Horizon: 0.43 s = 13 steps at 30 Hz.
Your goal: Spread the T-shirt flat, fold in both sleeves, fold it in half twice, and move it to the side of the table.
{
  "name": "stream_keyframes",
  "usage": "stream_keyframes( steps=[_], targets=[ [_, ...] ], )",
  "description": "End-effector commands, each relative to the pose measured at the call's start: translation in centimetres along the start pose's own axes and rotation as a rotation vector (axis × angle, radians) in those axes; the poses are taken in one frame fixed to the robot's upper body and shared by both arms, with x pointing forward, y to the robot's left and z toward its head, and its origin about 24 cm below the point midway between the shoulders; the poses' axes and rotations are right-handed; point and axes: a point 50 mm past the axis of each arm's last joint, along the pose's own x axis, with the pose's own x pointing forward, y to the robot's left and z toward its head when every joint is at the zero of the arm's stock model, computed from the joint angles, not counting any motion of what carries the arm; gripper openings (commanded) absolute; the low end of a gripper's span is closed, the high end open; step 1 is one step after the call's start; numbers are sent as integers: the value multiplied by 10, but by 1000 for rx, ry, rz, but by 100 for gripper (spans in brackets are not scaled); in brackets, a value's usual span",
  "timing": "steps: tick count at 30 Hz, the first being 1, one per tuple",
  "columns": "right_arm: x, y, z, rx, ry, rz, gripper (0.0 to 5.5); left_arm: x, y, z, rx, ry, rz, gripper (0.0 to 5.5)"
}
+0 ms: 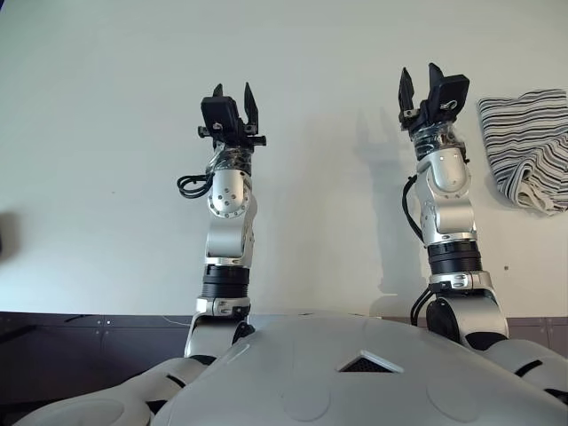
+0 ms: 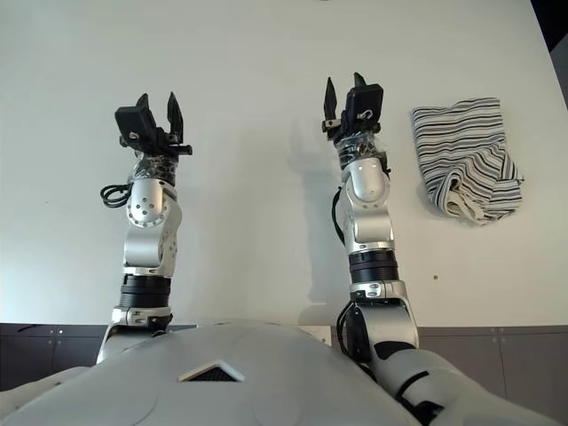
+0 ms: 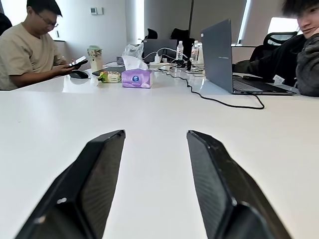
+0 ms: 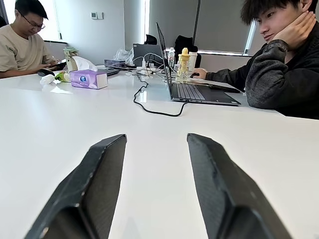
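Note:
The T-shirt, white with dark stripes, lies folded into a small bundle near the right side of the white table; it also reaches the frame's right edge as the T-shirt. My right gripper stands open just left of it, apart from the cloth, fingers pointing away from me. My left gripper is open too, farther left over bare table. Each wrist view shows two black fingers and fingers spread with nothing between them.
Far across the table sit a laptop with a black cable, a purple tissue box, bottles and small items. The table's right edge runs close beyond the shirt.

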Motion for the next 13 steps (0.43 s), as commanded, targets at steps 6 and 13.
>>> stream_keyframes(
  steps=[6, 13],
  targets=[
    [0, 5, -5, -4, 3, 1, 226, 14, -7, -1, 22, -13, -45, 230],
    [-3, 10, -8, -28, 22, -12, 226, 9, -7, -6, 39, 24, -64, 230]
  ],
)
